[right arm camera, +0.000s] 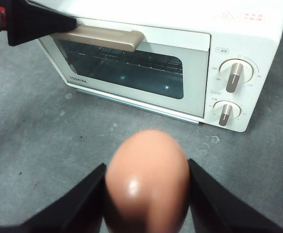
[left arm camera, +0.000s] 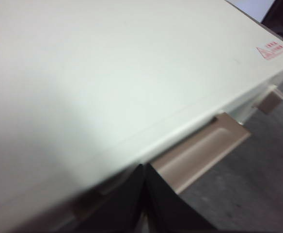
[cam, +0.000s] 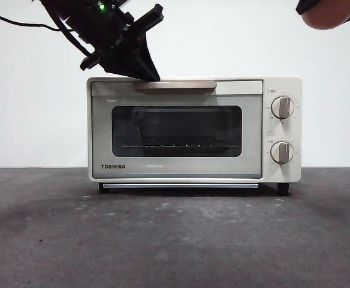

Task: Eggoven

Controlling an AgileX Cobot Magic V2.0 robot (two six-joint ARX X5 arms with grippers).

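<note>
You're seeing left gripper pressing against handle at top of toaster oven, jaws together, tips touching handle's left part. Door sitting closed. Right gripper hovering high, well apart from oven, jaws clamping egg between them. Two knobs showing beside door.

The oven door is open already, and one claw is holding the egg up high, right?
Not quite: the oven door is shut, as the front view shows. The left gripper is only at its handle. The right gripper does hold the egg up high.
</note>
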